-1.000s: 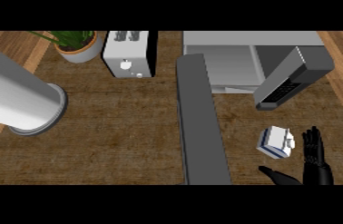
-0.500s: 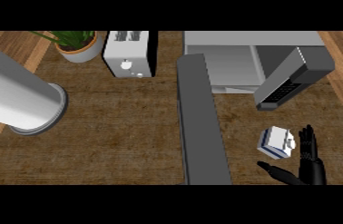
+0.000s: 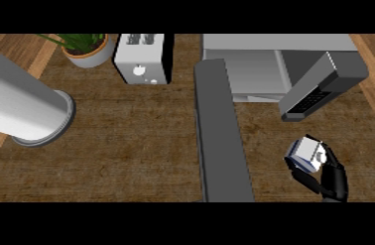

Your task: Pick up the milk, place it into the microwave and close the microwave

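Nearest, at the counter's (image 3: pixel 132 140) front right corner: one right hand (image 3: pixel 333 179), black, fingers and thumb curled round one milk carton (image 3: pixel 307 153). Carton small and boxy, white with a blue edge, tilted, its top leaning toward the microwave. Fingers lie along the carton's right side, thumb under its near edge. Whether the carton's base touches the counter, cannot tell.

Counter surface dark brown wood grain, rough-looking. The microwave's open door, a long flat grey bar (image 3: pixel 222 140) from above, runs front to back through its middle, matte, straight-sided.

Left edge: one smooth pale cylinder with a darker rim at its base, standing on the counter. Left hand not visible.

Back right corner: one microwave (image 3: pixel 256 60), light grey boxy casing, cavity open. Its door (image 3: pixel 322 85) dark grey, swung out toward the front at the cavity's left, a black panel on the casing at the cavity's right. Carton sits just in front of the black panel, apart from it.

Back edge, left of centre: one toaster (image 3: pixel 143 60), white, rectangular, two slots on top, small knobs on the front face.

Back left corner: one potted plant (image 3: pixel 88 49), round pale pot, thin green leaves.
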Robot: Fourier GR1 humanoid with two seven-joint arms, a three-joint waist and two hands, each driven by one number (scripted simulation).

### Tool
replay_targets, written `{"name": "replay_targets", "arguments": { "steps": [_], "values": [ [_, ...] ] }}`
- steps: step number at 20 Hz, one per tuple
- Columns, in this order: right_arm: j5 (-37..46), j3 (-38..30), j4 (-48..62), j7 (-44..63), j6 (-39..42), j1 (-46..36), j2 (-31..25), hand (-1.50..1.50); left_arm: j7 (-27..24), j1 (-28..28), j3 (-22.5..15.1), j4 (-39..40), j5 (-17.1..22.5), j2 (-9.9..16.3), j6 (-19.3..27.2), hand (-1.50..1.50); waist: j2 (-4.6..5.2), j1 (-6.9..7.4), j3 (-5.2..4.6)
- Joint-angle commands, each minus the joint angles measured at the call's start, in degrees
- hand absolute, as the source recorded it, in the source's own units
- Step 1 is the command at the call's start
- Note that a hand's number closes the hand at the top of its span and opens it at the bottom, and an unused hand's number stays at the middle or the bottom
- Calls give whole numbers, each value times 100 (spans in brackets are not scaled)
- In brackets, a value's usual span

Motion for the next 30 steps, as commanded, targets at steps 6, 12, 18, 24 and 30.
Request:
{"name": "replay_targets", "arguments": {
  "steps": [6, 12, 18, 24, 30],
  "values": [
    [238, 84, 386, -1046, -337, -413, 49, 150, 137, 151, 53, -284, 317, -22, -26, -150, 0, 16, 3],
    [526, 408, 813, -854, 451, -1205, -176, 150, 139, -61, 60, 4, 279, 33, -130, -150, 37, 115, 15],
    [688, 657, 1064, -952, 959, -1597, -101, 150, -3, -435, 264, 437, 359, 202, -176, -150, 46, 92, 11],
    [570, 995, 260, -859, 1678, -1126, 256, 150, -139, -3, 285, 307, 283, -19, -314, -150, -31, -60, -9],
    [597, 1375, -1344, 544, 888, -1054, 706, 150, 174, -191, 515, 214, 413, 21, -188, -150, -30, -93, -11]
  ]
}}
